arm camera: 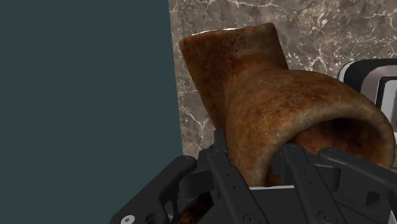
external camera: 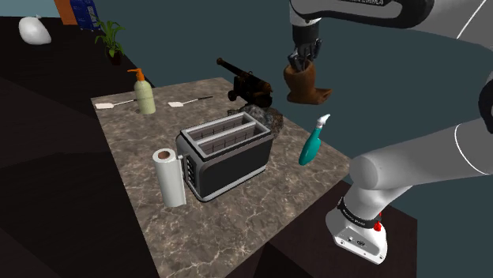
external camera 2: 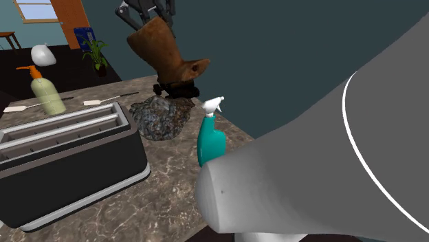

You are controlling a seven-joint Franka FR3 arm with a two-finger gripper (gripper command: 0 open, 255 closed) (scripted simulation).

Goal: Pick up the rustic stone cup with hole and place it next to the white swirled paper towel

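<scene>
Two black fingers of the gripper [external camera: 299,61] are closed on the cup [external camera: 306,85]. In the wrist view they pinch the wall at its wide mouth, one finger [arm camera: 219,167] on each side of the rim. The cup [arm camera: 273,95] is mottled rust-brown with a rough, pitted surface. Its oval mouth is turned toward the hand, and the body narrows to a flat end. In the shoulder view a stubby spur juts from its lower side.

It hangs in the air, clear of the marbled counter [external camera: 237,213]. It is above the counter's edge on the shoulder view's right, near the far corner.

Just below and beside it stand a small dark cannon [external camera: 246,81] and a grey rock [external camera 2: 159,115]. A teal spray bottle [external camera: 314,140] with a white head is further along that same edge.

A black and silver toaster [external camera: 225,154] sits in the middle of the counter, between the cup and the white paper towel roll [external camera: 170,178]. The roll stands upright just beside the toaster's end, toward the opposite edge. A soap dispenser [external camera: 144,93] with an orange pump and two flat white utensils [external camera: 186,102] lie along the far edge.
</scene>
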